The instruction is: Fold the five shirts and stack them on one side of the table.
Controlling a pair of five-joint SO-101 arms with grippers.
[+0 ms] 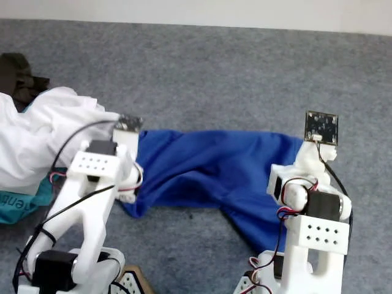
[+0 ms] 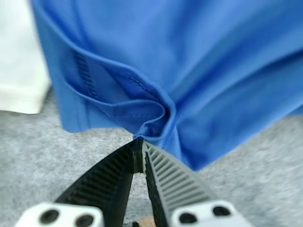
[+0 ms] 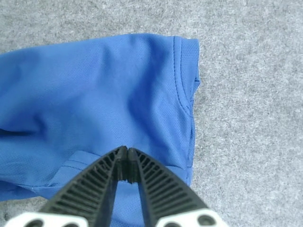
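A: Quick one. What's your left gripper [image 2: 138,147] doing?

B: Your left gripper has its jaws pressed together, no gap at the tips. It holds nothing, with a bunched fold of the blue shirt [image 2: 189,71] right at the tips. A stitched hem curls just ahead of the tips.

A: And your right?

B: Same. Your right gripper [image 3: 125,152] has its jaws closed tight. The tips are empty above blue shirt fabric, and more of that fabric lies under the fingers [image 3: 158,187]. A stitched hem edge [image 3: 182,71] runs ahead of the tips and off to one side, with bare grey table [image 3: 246,94] beyond it.

A: Where's the shirt overall?

B: From the high view, the blue shirt [image 1: 214,165] lies spread between your two arms. One end is at the left arm [image 1: 92,184] and the other at the right arm [image 1: 312,208]. It sags toward the near edge beside the right arm. It's wrinkled and not folded flat.

A: Anything else near your grippers?

B: A white shirt [image 1: 37,135] is heaped just beside the left gripper, on the outer side away from the right arm. It touches the blue one in the left wrist view [image 2: 19,56]. A teal shirt [image 1: 24,205] pokes out under that heap. Past the heap there's a dark garment [image 1: 15,73]. The grey table [image 1: 214,67] carries on beyond both grippers.
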